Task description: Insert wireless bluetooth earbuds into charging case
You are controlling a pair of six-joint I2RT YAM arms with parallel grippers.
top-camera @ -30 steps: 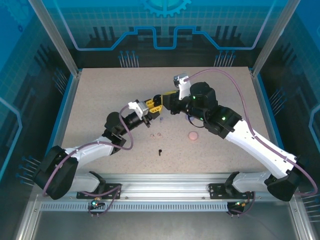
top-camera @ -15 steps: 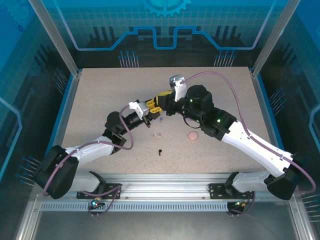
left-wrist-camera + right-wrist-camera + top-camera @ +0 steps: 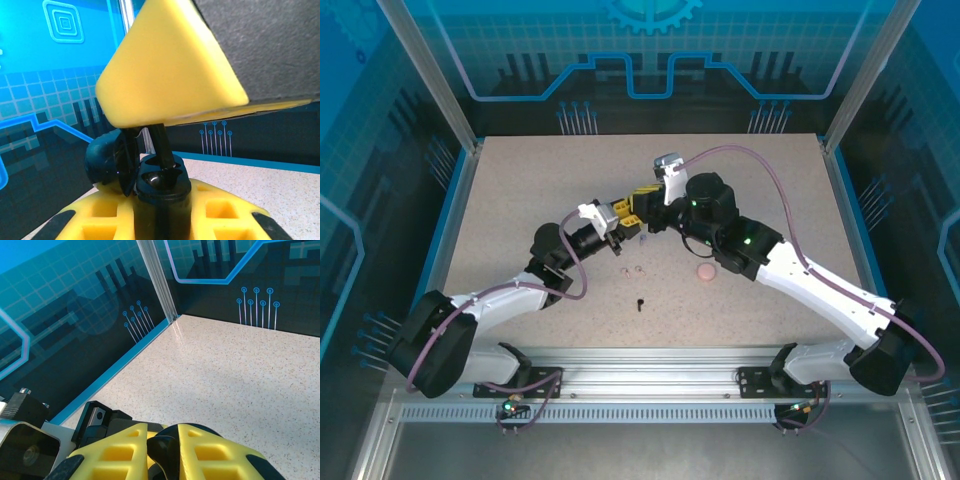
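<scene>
Table [image 3: 520, 180] middle is where both arms converge: the left arm [image 3: 500, 300] lies low and stretched from the near left, while the right arm [image 3: 820, 290] is elbowed up and bent down over it, so the grippers meet tip to tip. Below, the left gripper [image 3: 162, 222] is clamped on the open black case [image 3: 162, 197], its lid [image 3: 107, 160] swung aside. Above, the right gripper [image 3: 162, 450] pinches a black earbud [image 3: 161, 145] stem-down, lower end at a socket in the case. A pink case [image 3: 706, 271] sits well apart. Two pink earbuds [image 3: 632, 269] and a second black earbud [image 3: 640, 304] lie loose nearby. Earbuds look feather-light, rigid and glossy, apt to twist or pop free. They are best held across the head, leaving the stem free.
</scene>
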